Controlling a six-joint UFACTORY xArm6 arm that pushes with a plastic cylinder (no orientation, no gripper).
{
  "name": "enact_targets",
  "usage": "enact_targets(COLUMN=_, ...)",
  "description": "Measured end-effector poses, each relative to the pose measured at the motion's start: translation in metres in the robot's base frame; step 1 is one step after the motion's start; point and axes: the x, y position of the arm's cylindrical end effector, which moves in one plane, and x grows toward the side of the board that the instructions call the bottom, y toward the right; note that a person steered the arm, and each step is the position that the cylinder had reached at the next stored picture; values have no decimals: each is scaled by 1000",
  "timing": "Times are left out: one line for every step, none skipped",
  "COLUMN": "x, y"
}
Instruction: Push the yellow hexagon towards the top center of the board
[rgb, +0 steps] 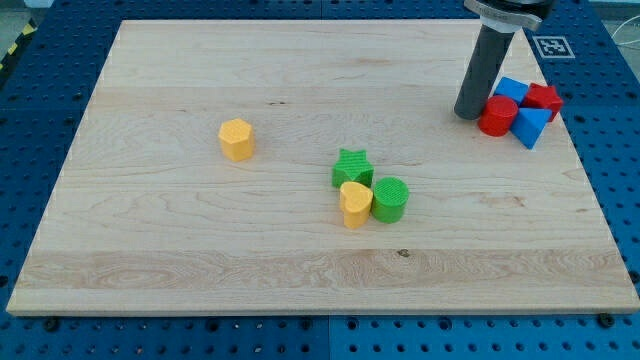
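The yellow hexagon (237, 139) is sitting well to the view's left of my tip (467, 115) and slightly lower, untouched. My tip, a bare rod with no jaws to open or close, is standing just beside the red cylinder (497, 116). The approach is not yet begun, I judge: my tip needs to be travelling below the hexagon, then pushing up and right.

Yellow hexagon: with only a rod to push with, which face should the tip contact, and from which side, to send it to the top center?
Probably the lower-left face of the yellow hexagon, approached from the view's bottom left, since top center lies up and right of it. My tip is now far right, beside the red cylinder, so it must circle round first.
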Motion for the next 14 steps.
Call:
enact_targets(x=1, y=1)
enact_targets(x=1, y=1)
enact_targets(x=1, y=-23)
enact_targets(x=1, y=-35)
enact_targets(x=0, y=-35)
enact_targets(x=0, y=-52)
enact_targets(x=0, y=-109)
enact_targets(x=0, y=-121)
enact_targets(x=0, y=-134)
enact_targets(x=0, y=-179)
enact_targets(x=0, y=-199)
enact_targets(x=0, y=-200)
enact_targets(x=0, y=-216)
enact_targets(x=-4, y=-268)
